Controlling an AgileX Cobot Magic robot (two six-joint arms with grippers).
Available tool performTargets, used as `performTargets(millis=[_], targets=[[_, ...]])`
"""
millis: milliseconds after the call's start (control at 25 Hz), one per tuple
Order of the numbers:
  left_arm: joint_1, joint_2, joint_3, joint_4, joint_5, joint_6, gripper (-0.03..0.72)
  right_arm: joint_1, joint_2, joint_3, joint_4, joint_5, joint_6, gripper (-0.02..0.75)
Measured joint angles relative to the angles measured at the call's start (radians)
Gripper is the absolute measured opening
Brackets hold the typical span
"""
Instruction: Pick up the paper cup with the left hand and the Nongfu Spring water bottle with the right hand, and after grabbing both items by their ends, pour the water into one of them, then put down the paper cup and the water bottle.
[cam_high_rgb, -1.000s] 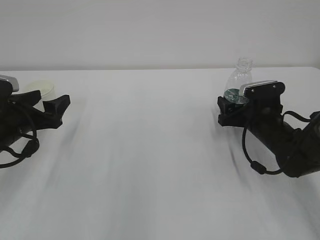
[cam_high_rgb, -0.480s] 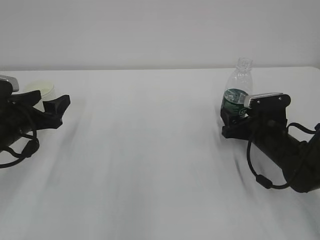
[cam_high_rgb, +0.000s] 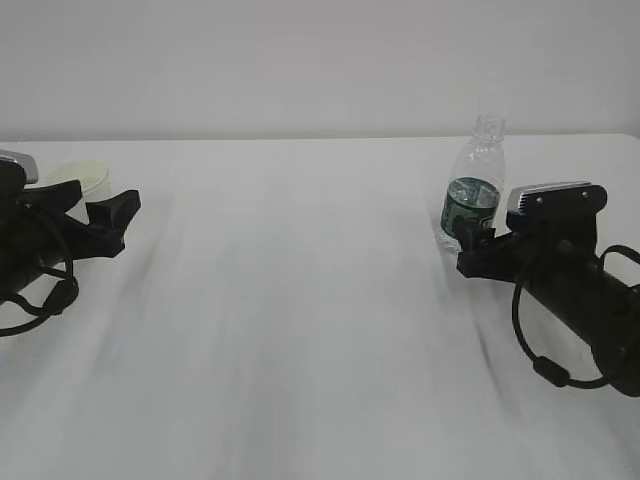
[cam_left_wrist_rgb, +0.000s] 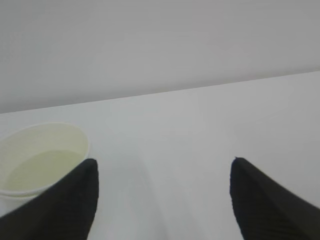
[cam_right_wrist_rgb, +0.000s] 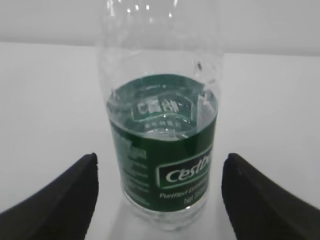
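Small white tapered paper cup (cam_left_wrist_rgb: 42, 157) upright at far left of white table (cam_high_rgb: 300, 300), pale liquid visible inside, sitting just ahead of the left finger of the left hand (cam_left_wrist_rgb: 162, 200) and off its centreline; left jaws spread wide, clamped on nothing. Small clear ribbed plastic water bottle with dark green label band (cam_right_wrist_rgb: 162, 145) upright and capless at right of table, some clear water (cam_right_wrist_rgb: 162, 122) visible at label height; right hand (cam_right_wrist_rgb: 157, 192) directly facing it, black fingers (cam_right_wrist_rgb: 265, 195) wide apart either side, not touching; nothing held by either. Judged stage: both items set down, or not yet lifted; cannot tell which. Risks: sideways drift of left finger likely to nudge or tip the light cup and spill its contents; any forward creep of right hand likely to push the open bottle over, no cap to stop a spill; thin plastic prone to buckling under hard squeeze. Count: one cup; one bottle; two arms; one table.
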Motion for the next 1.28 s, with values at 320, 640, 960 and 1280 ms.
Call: performTargets(millis=[320, 640, 960, 1280], targets=[[0.000, -0.062, 0.000, -0.002, 0.004, 0.000, 0.587, 0.000, -0.099, 0.054, 0.018, 0.000, -0.004, 0.577], [0.000, -0.186, 0.005, -0.021, 0.033, 0.000, 0.587, 0.000, -0.178, 0.089, 0.022, 0.002, -0.012, 0.577], [0.000, -0.307, 0.008, -0.032, 0.134, 0.000, 0.587, 0.000, -0.316, 0.089, 0.043, 0.097, -0.019, 0.577], [0.000, -0.485, 0.011, -0.051, 0.286, 0.002, 0.587, 0.000, -0.478, 0.095, 0.046, 0.270, -0.032, 0.577]])
